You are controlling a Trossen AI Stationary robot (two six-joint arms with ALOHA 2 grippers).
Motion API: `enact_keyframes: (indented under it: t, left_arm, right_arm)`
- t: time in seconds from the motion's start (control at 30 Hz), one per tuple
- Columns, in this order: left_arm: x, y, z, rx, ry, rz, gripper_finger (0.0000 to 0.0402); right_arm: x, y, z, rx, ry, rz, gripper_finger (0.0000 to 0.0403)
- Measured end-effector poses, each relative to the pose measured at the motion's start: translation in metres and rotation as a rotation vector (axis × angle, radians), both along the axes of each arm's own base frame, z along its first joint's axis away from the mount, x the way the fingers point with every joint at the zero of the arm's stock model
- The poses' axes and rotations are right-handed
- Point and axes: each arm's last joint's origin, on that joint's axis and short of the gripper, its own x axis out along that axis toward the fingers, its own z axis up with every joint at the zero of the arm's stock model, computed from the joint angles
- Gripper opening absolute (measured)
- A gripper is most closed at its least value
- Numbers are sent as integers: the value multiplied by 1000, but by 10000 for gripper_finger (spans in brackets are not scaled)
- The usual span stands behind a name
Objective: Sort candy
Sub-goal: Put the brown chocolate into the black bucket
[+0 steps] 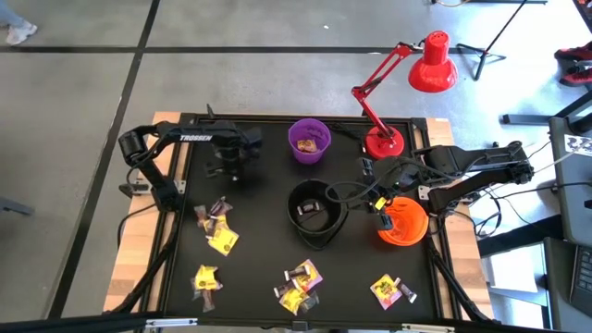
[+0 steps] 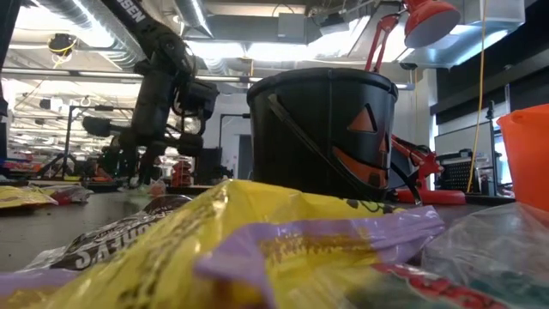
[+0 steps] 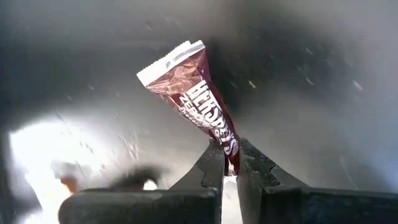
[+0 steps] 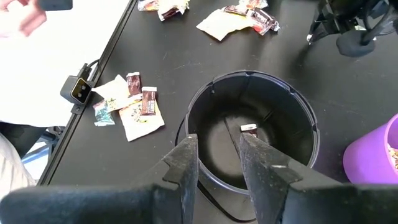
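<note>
High view: left hand sits at upper left of the black surface, left of the purple bowl; left wrist view shows its fingers pinching a brown wrapped candy piece by one end, rest of the wrapper sticking out past the tips. Right hand is mid-right, between the black bowl and the orange bowl; right wrist view has its fingers spread apart over the black bowl's rim, nothing between them. One dark piece lies inside the black bowl. Purple bowl has a few pieces in it. Loose candy is scattered in clusters across the lower half of the frame: left of centre, lower left, bottom centre, lower right. Red desk lamp stands at the upper right edge of the surface.
</note>
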Motion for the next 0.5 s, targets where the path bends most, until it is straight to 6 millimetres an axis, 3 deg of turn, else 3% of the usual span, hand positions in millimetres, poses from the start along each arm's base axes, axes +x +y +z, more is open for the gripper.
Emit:
enact_keyframes:
  t: [0.17,0.5]
  left_arm:
    - [11,-1,14,-47,-66,-31,8]
    - [38,-4,44,-81,-284,-300,9]
  right_arm:
    - [0,0,0,0,0,0,117]
    - [0,0,0,0,0,0,117]
